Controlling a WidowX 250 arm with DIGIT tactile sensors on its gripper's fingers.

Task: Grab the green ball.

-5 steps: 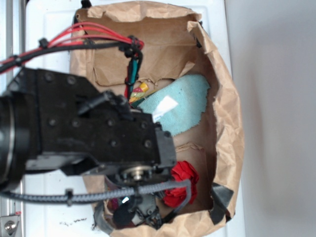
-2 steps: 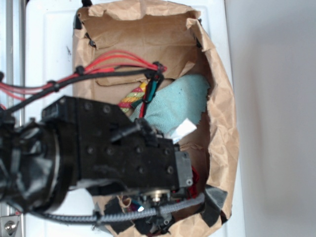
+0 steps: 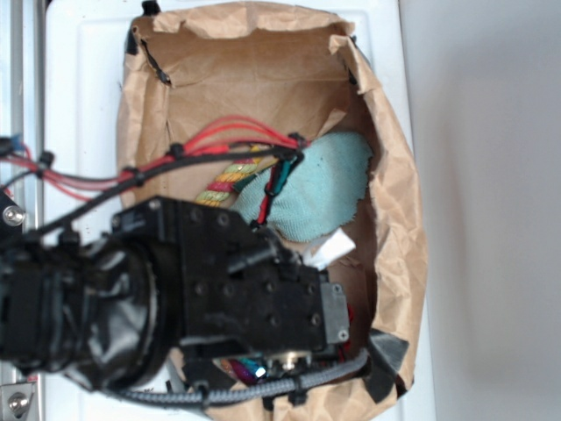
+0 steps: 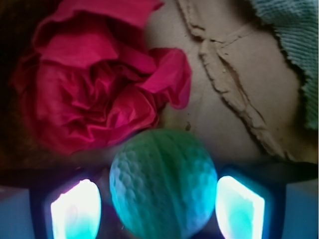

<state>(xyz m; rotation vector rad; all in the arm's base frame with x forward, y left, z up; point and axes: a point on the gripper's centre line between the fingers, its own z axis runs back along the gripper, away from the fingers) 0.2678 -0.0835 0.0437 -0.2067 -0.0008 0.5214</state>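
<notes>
A: Green ball [image 4: 163,181] at 6 o'clock in the wrist view, sitting between the 2 glowing fingertips [image 4: 75,209] of the end effector [image 4: 158,206]. Spread either side of it, with dark gaps showing between pads and ball on both sides, so apparently not pinching yet. Hidden in the exterior view under the black arm [image 3: 175,289], low inside the paper bag [image 3: 399,219].

B: Red fabric flower [image 4: 94,74] at 11 o'clock from the ball, just beside it, possibly touching at the top edge. Pale teal cloth [image 4: 294,45] off at 2 o'clock, well apart. Torn paper ridge [image 4: 234,94] in between, on the bag floor.

A: Main risk, judged from this: a round ball squirting forward toward 12 o'clock on closing, if the pads meet it short of its widest line. Looks roughly centred left to right, though.

B: Second risk: a ruffle of the flower caught by the left pad, giving a soft, slipping hold or lifting the wrong thing along.

A: Third: cables [image 3: 219,145] or the arm snagging the crumpled bag wall on the way up, dragging the bag across the desk [image 3: 88,70].

B: Depth hard to judge here; too shallow a descent means only a skim over the ridged top.
</notes>
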